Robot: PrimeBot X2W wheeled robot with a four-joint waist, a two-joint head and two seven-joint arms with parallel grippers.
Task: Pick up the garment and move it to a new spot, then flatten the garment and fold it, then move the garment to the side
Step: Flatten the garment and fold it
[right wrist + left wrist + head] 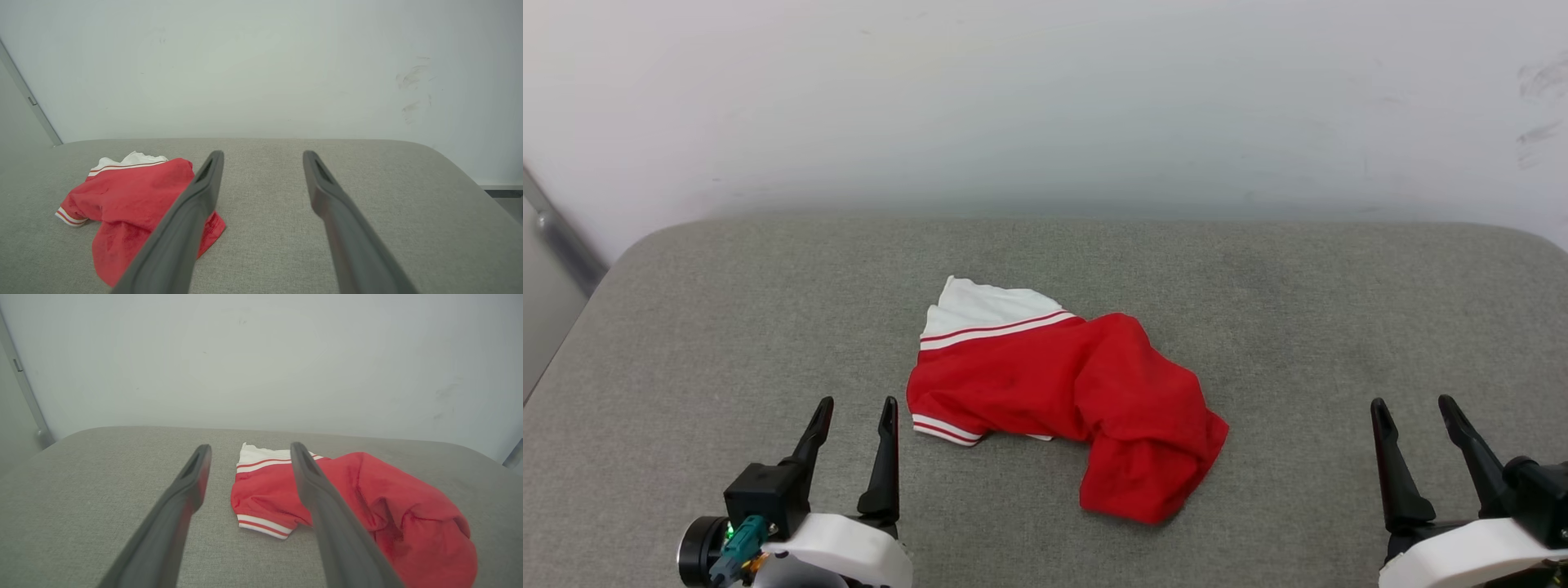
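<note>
The garment [1062, 400] lies crumpled in a heap at the middle of the grey padded surface, bright red with a white sleeve and red-and-white striped trim at its far left. My left gripper [859, 402] stands open at the lower left, a short way left of the heap, nothing between its fingers. At the lower right my right gripper [1413, 400] is open too, well clear of the cloth. In the left wrist view the garment [359, 498] sits ahead and right of that gripper [250, 446]. The right wrist view has the garment [126, 196] to the left of the gripper [263, 153].
The grey cushioned surface [727, 327] has rounded far corners and ends at a pale wall [1045, 98]. A grey metal rail [560, 229] runs down at the far left. Bare fabric stretches on both sides of the heap.
</note>
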